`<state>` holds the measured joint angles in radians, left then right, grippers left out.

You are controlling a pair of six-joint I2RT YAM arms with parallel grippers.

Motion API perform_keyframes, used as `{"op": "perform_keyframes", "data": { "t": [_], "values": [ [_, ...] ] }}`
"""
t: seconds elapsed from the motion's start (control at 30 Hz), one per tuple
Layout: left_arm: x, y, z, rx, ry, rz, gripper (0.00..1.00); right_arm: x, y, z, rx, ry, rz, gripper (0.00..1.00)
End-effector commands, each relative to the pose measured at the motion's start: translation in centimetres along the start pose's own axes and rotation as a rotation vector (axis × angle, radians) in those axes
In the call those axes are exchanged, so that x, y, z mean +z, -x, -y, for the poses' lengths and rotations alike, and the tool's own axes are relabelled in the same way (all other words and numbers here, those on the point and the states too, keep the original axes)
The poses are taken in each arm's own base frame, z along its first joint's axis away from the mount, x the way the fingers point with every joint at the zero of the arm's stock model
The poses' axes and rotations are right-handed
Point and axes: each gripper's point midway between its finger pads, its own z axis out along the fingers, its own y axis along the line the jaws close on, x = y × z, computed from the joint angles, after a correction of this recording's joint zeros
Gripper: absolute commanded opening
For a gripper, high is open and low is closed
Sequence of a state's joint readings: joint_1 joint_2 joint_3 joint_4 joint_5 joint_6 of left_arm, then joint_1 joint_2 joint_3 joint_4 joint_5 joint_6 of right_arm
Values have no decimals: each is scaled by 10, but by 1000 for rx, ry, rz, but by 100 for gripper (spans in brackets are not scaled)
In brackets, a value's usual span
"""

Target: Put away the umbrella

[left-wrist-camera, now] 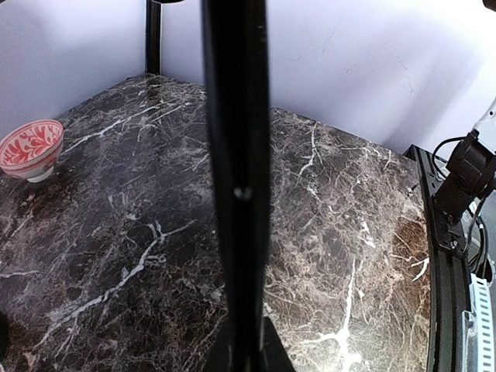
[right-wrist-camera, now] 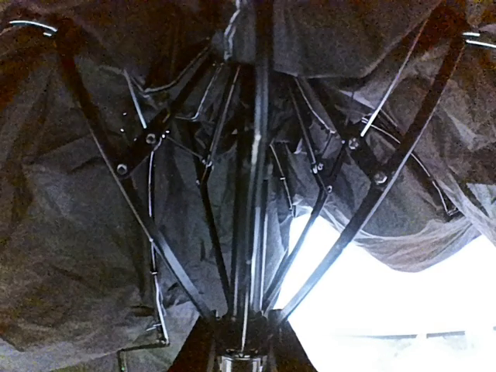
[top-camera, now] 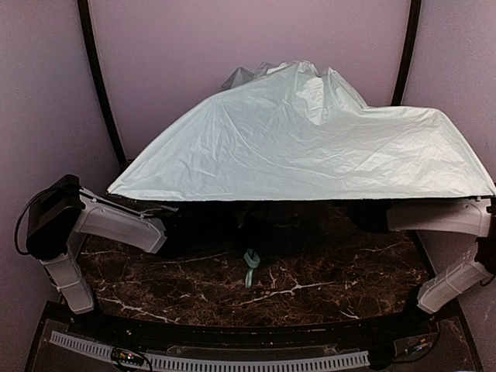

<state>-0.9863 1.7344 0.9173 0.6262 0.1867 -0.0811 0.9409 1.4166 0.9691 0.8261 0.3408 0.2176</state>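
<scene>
The umbrella (top-camera: 310,147) is open. Its pale green top hangs over the table (top-camera: 325,287) and hides both arm ends from above. The left gripper (left-wrist-camera: 246,355) is pinched tight on the umbrella's black stick (left-wrist-camera: 236,155). The right gripper (right-wrist-camera: 242,350) is under the top, narrow around the spot where the ribs (right-wrist-camera: 338,231) meet, but I cannot tell if it squeezes.

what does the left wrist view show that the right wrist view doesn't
Only left wrist: the marble table and a red-patterned bowl at the left edge of the picture. Only right wrist: the umbrella seen from underneath, black lining and ribs spread. Both: the black shaft running up the middle of the frame.
</scene>
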Motion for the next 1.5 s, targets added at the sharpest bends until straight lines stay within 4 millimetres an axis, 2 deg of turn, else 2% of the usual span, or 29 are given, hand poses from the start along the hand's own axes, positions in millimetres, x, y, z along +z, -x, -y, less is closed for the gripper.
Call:
{"op": "perform_keyframes", "data": {
  "t": [0.0, 0.1, 0.3, 0.4, 0.47, 0.53, 0.6, 0.63, 0.73, 0.8, 0.87, 1.0, 1.1, 1.2, 1.3, 1.33, 1.37, 1.4, 1.47],
  "values": [
    [-57, 182, 29, 195, -54, 633, 0, -49, -162, 2, -112, 32, -524, 17],
    [-57, 181, 27, 178, -63, 632, 0, -56, -164, 9, -120, 10, -532, 17],
    [-49, 183, 19, 149, -94, 639, 0, -69, -183, 18, -129, -21, -578, 16],
    [-37, 170, 15, 111, -133, 601, 0, -67, -168, 18, -142, -29, -538, 14],
    [-25, 153, 15, 103, -148, 527, 7, -60, -139, 28, -171, -70, -474, 10],
    [-13, 127, 9, 74, -135, 430, 15, -51, -101, 46, -185, -145, -392, 4],
    [-5, 103, 6, 62, -123, 351, 24, -47, -60, 64, -179, -219, -292, 3],
    [-1, 89, 6, 62, -122, 302, 27, -46, -48, 72, -180, -245, -257, 3],
    [4, 55, 19, 137, -127, 160, 32, -45, -2, 87, -185, -298, -135, 1],
    [1, 38, 31, 230, -123, 100, 35, -46, 25, 96, -196, -335, -63, 0],
    [-9, 27, 48, 270, -162, 71, 39, -44, 54, 96, -223, -344, 12, 0],
    [-34, 23, 73, 296, -266, 43, 44, -42, 105, 93, -275, -356, 123, 0],
    [-54, 22, 83, 327, -306, 7, 49, -46, 142, 94, -325, -379, 202, 0],
    [-76, 25, 87, 361, -314, -1, 60, -52, 179, 101, -370, -417, 279, 0],
    [-86, 17, 86, 363, -307, -29, 73, -53, 209, 102, -403, -430, 325, 0],
    [-86, 15, 82, 345, -282, -42, 79, -53, 215, 100, -422, -429, 333, 0],
    [-86, 18, 74, 321, -230, -43, 81, -52, 217, 99, -436, -427, 333, 0],
    [-84, 24, 59, 293, -141, -32, 81, -54, 231, 94, -438, -424, 362, 0],
    [-87, 39, 20, 195, 58, -1, 82, -55, 243, 88, -446, -410, 388, 0]
  ]
}}
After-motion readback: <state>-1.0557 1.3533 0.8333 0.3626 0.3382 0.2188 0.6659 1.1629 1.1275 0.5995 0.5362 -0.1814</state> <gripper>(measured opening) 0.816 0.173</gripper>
